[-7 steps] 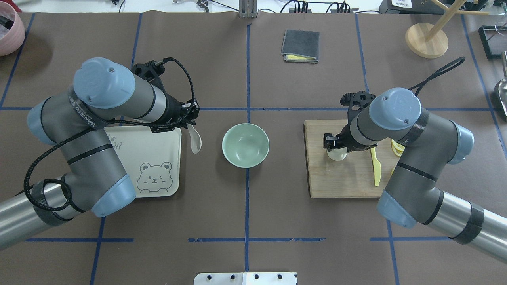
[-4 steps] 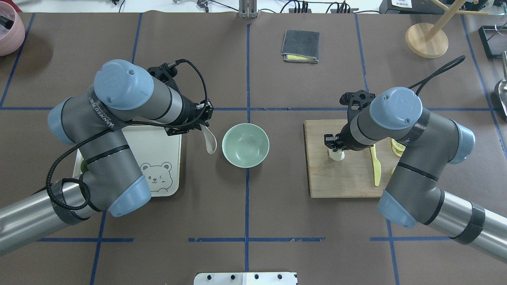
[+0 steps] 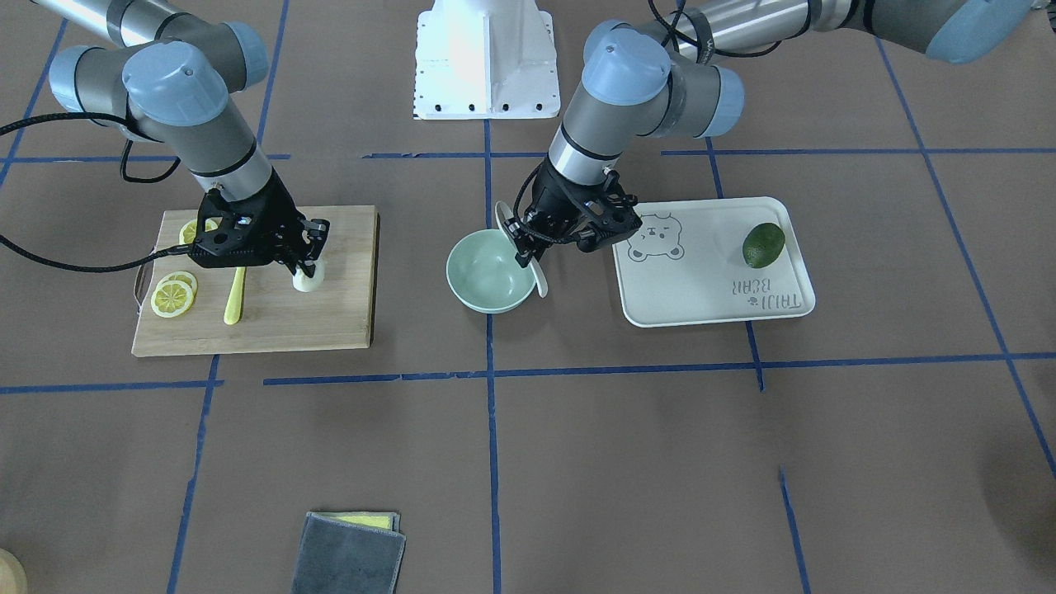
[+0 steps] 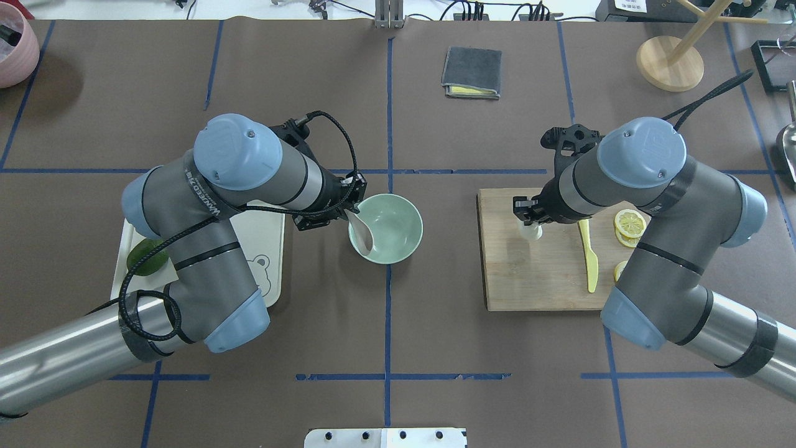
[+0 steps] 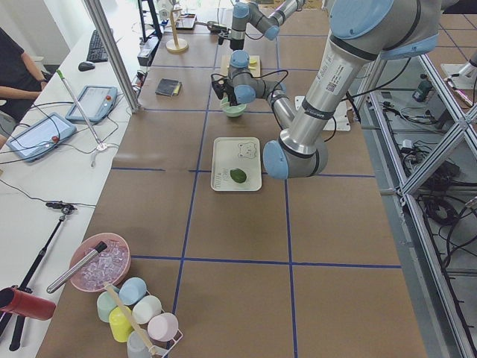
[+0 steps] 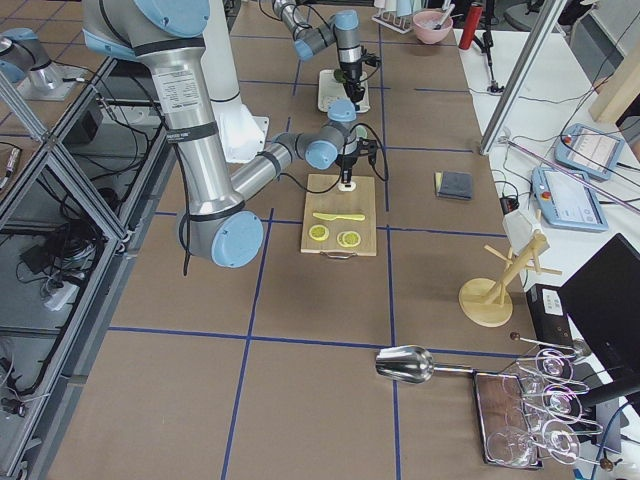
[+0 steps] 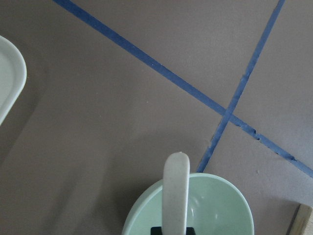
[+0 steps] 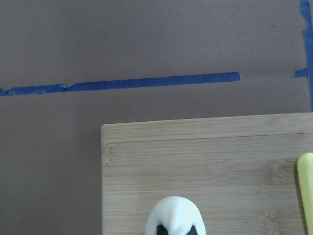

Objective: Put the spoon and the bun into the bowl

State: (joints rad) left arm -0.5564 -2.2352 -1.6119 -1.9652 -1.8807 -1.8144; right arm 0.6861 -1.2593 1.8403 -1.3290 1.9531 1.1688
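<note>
Left end effector (image 4: 352,213) clamps spoon (image 4: 363,236), tip over bowl (image 4: 398,218)'s left rim; right end effector (image 4: 529,225) pinches bun (image 4: 530,235), farther off.

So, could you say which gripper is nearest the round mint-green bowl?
The left gripper, holding the pale plastic spoon at that bowl; the right gripper is at the white bun.

**Six cameras, one counter**

Overhead looks down from behind the robot (image 3: 483,66); front faces it steeply. Both share the bowl (image 4: 398,227) and board (image 4: 535,280). Side views look along the counter (image 5: 238,224) from afar. Wrist cameras sit close, pointing down.
</note>
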